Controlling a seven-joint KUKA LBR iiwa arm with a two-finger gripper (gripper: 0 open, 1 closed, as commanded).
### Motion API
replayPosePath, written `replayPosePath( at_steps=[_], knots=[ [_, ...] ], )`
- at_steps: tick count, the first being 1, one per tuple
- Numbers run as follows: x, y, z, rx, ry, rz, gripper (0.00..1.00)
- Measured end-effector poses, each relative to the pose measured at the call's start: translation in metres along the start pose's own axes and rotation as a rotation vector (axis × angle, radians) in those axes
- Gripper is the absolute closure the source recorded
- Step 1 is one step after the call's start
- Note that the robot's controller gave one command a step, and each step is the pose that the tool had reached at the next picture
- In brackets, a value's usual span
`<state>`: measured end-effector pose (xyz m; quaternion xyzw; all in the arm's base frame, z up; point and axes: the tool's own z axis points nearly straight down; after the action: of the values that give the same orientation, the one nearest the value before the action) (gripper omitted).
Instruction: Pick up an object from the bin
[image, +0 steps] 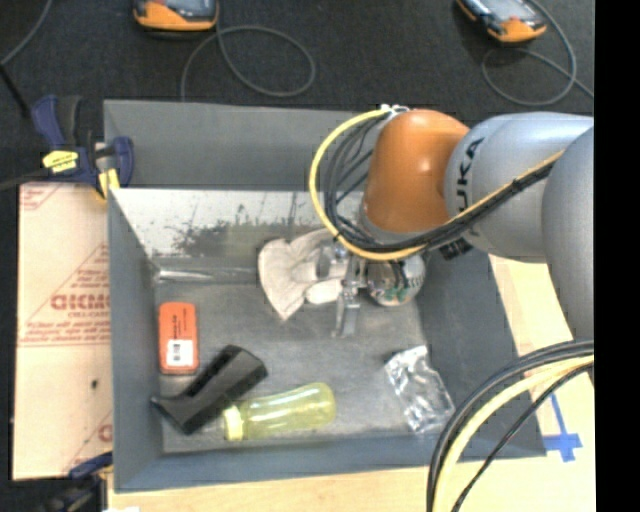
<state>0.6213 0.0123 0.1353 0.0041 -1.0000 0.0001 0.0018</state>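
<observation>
Since the tool (345, 300) hangs just beside the white rag (288, 272) — released or clenched, I cannot tell — I'd centre over its folds, then lower gently.

A robotics lab — KUKA arm (530, 180) over a grey metal bin (130, 350), loose cables (262, 62).

An orange block (178, 337) lies at the left; below it a black bracket (212, 385) touches a yellow bottle (283, 410). A crumpled clear wrapper (418, 385) sits lower right.
</observation>
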Motion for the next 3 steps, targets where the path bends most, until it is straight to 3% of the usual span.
replayPosePath(
  at_steps=[1,3],
  knots=[
    [-0.001,0.0,-0.005,0.0,-0.007,0.0,0.0],
    [-0.016,-0.013,0.036,0.0,-0.009,-0.096,0.0]
  ],
)
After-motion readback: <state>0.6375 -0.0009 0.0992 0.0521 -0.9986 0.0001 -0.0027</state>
